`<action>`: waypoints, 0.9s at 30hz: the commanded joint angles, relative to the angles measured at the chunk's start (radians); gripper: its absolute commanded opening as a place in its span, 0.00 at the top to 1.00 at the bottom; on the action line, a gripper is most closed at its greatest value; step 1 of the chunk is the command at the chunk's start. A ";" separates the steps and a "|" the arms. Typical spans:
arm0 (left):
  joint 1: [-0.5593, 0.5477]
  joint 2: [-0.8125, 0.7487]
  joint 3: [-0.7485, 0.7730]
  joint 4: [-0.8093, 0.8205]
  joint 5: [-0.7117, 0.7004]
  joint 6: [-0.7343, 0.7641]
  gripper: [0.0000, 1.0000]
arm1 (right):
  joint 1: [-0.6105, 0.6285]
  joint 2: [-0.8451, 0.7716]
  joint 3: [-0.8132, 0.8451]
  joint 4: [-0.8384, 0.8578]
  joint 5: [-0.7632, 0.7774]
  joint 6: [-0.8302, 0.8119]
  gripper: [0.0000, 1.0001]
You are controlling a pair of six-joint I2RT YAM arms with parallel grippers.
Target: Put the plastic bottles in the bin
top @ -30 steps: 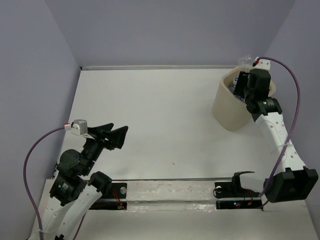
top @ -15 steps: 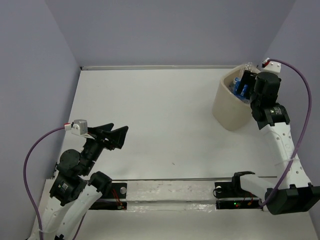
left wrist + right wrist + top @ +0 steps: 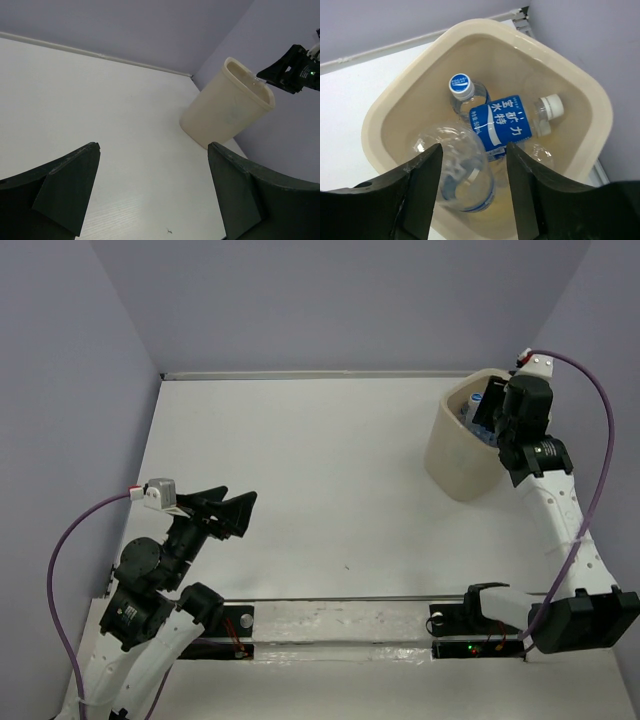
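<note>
A white tabletop seen from above, with a beige bin [image 3: 455, 455] standing in its far right corner. No bottle shows anywhere on the tabletop, so the job looks finished or all but finished.

The right gripper [image 3: 487, 405] hangs over the bin's open mouth. Its fingers stand apart, and a clear bottle [image 3: 465, 170] shows just below and between them. A sliver of bin appears between that bottle and one finger, so it looks let go rather than held. Its long axis runs roughly along the gap between the fingers. Which end is the neck cannot be told.

Deeper in the bin, a blue-labelled bottle [image 3: 507, 125] lies on its side. Its long axis runs across the bin and its white cap points at the wall nearest the right edge. A blue-capped bottle [image 3: 461, 87] leans beside it, cap upward.

The left gripper [image 3: 236, 502] hovers near the tabletop's near left corner, fingers wide apart and holding nothing.
</note>
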 commanded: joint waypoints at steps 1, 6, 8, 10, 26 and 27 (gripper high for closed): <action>0.001 0.013 0.004 0.035 -0.007 0.012 0.02 | -0.001 -0.049 0.009 0.105 -0.124 0.037 0.42; 0.005 0.019 0.007 0.033 -0.007 0.021 0.02 | -0.001 -0.279 -0.107 0.168 -0.382 0.146 0.42; 0.005 0.021 0.010 0.033 -0.006 0.026 0.01 | -0.001 -0.372 -0.184 0.208 -0.508 0.176 0.42; 0.006 0.018 0.011 0.041 -0.001 0.029 0.01 | -0.001 -0.511 -0.232 0.275 -0.616 0.235 0.41; 0.005 0.045 0.208 0.221 0.016 0.078 0.01 | -0.001 -0.895 -0.359 0.655 -1.152 0.517 0.00; 0.005 0.044 0.201 0.249 0.016 0.082 0.01 | -0.001 -0.931 -0.368 0.653 -1.145 0.505 0.00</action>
